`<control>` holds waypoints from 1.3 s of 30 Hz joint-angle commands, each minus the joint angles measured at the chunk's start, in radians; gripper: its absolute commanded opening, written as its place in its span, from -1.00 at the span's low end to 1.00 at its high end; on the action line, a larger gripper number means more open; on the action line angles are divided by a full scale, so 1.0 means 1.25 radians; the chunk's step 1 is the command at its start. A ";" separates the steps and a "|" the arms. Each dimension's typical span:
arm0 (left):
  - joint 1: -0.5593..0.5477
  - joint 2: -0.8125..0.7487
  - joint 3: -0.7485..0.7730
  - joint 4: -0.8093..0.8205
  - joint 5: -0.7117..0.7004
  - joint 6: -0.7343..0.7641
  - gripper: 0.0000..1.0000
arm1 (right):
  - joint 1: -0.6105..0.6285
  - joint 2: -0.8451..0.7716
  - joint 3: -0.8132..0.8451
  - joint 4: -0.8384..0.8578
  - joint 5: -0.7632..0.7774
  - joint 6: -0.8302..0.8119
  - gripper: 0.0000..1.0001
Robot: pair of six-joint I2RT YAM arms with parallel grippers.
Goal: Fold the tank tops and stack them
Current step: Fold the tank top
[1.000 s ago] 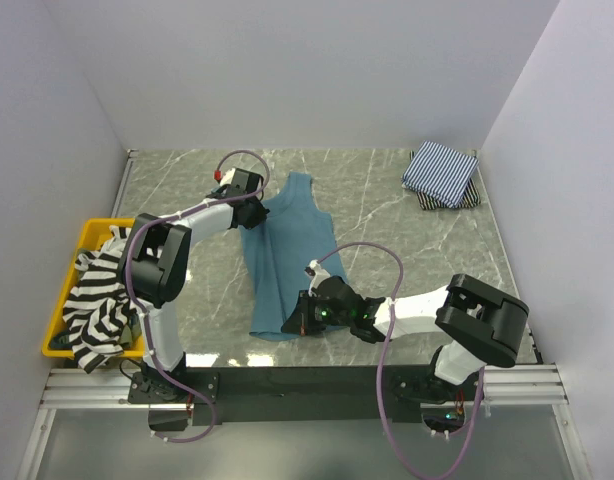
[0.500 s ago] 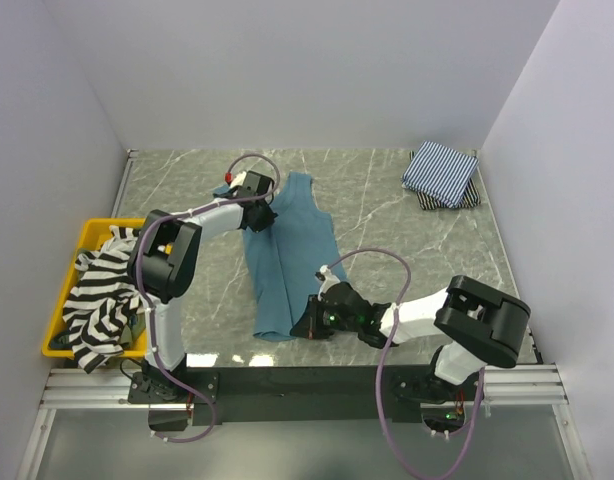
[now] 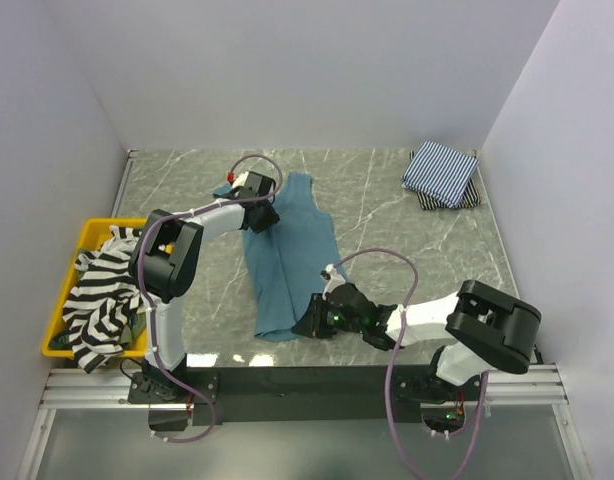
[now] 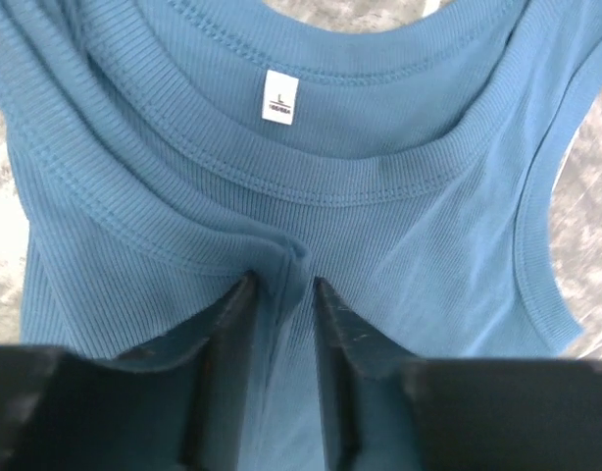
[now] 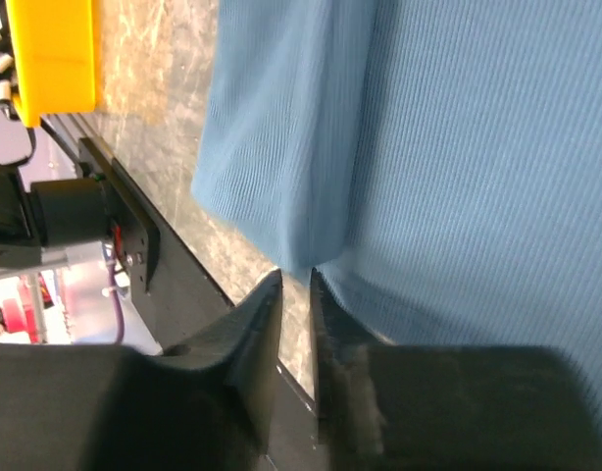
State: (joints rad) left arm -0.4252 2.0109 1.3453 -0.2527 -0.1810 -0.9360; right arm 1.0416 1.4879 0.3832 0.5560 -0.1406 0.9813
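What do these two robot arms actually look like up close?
The left arm and right arm have white links between chunky black joints, each trailing a looping mauve cable. The left pincer and right pincer are matte black, with two flat fingers.

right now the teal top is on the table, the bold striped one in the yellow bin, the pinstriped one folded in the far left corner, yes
Wrong corner: the top external view shows the pinstriped top folded in the far right corner. The rest holds.
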 commanded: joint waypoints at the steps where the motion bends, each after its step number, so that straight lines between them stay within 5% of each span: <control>1: -0.002 -0.051 0.038 0.023 -0.005 0.027 -0.18 | 0.001 -0.047 -0.022 -0.012 0.030 0.004 -0.47; 5: 0.003 -0.100 0.047 0.014 -0.011 0.047 0.01 | 0.002 -0.100 -0.024 -0.058 0.066 0.002 -0.27; 13: 0.075 -0.180 0.045 -0.057 -0.069 0.011 -0.04 | 0.082 -0.222 0.091 -0.321 0.242 -0.073 -0.24; 20: 0.205 -0.177 -0.002 -0.048 -0.069 -0.049 -0.22 | 0.134 -0.004 0.367 -0.439 0.261 -0.203 -0.34; 26: 0.270 -0.054 0.118 -0.108 -0.063 -0.037 -0.22 | 0.136 0.147 0.486 -0.496 0.265 -0.248 -0.38; 39: 0.298 0.021 0.115 0.022 0.017 -0.026 0.22 | 0.136 0.223 0.454 -0.461 0.241 -0.252 -0.45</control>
State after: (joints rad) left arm -0.0555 2.0438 1.4872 -0.3305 -0.2039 -0.9668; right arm 1.2083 1.7782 0.9661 -0.0406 0.1528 0.6777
